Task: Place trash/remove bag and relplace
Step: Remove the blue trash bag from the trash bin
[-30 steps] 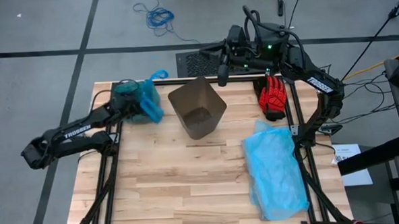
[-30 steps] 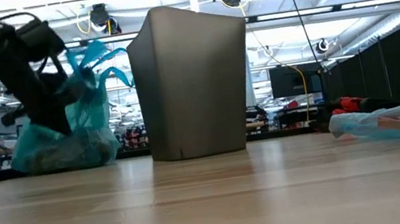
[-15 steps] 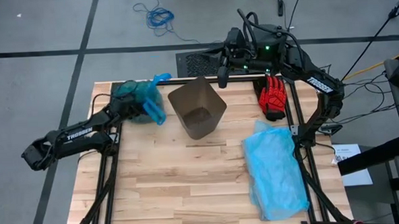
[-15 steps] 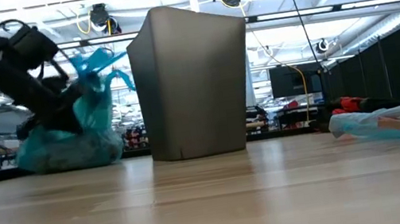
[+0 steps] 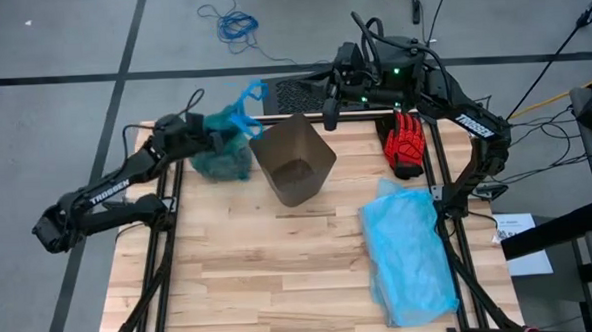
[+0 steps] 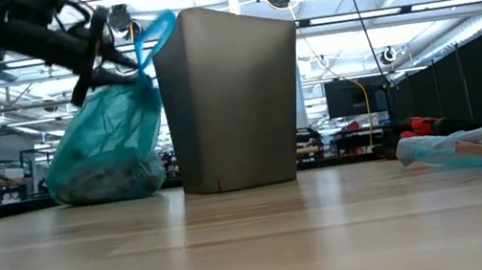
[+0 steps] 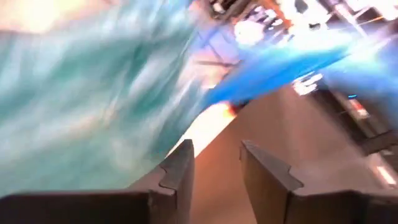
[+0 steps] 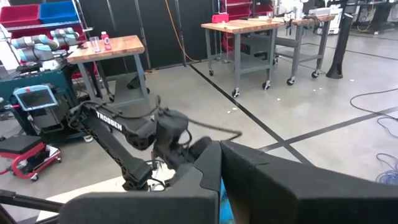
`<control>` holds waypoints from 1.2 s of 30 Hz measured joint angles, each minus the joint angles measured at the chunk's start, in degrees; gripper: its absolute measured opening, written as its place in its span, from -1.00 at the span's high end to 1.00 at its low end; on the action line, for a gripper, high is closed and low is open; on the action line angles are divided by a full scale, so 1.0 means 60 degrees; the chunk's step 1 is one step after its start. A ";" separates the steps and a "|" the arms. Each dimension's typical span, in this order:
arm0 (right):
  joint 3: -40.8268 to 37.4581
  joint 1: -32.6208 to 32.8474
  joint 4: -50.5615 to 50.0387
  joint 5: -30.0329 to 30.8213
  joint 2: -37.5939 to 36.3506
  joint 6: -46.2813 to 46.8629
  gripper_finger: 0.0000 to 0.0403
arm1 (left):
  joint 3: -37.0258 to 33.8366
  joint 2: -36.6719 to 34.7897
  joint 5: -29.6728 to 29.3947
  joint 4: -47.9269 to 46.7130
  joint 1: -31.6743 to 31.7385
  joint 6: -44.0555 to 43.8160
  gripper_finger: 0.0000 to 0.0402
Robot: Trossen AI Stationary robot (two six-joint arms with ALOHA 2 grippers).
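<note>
The teal-green bag [image 5: 226,157] [image 6: 106,142] rests by its bulging bottom on the table's far left part, next to the brown bin [image 5: 294,164] [image 6: 230,98]. Its blue handle loops [image 5: 250,96] [image 6: 152,31] stick up above the gathered top. Dim lumps, probably the trash [image 6: 93,183], show through its lower part. My left gripper [image 5: 206,133] [image 6: 118,62] [image 7: 214,149] is open at the bag's top, on its left side, with nothing between the fingers. My right gripper [image 5: 329,113] [image 8: 217,152] hangs shut, high above the table's far edge. My left gripper stands with its fingers apart beside the bag's gathered top [image 6: 130,75], slanting slightly down from the table's left. In the wrist view the plastic [image 7: 124,124] lies along the outer side of one finger [image 7: 180,168]. I cannot tell whether it touches.
A red glove [image 5: 407,144] lies at the far right. A paler sky-blue plastic bag [image 5: 410,246] [image 6: 476,146] lies flat along the right side. Bare wood [image 5: 250,268] fills the near left and middle of the table.
My left gripper has risen, gone toward the bin and tipped up from steeply downward to nearly level. The bag has slid along the table toward the bin. Its top has been drawn up taller, and its handle loops now stand above it.
</note>
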 joint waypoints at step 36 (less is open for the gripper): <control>0.0000 0.0109 -0.0681 -0.0044 0.0000 0.0602 1.00 | 0.0184 0.3738 -0.3379 -0.4011 0.1027 0.3479 0.99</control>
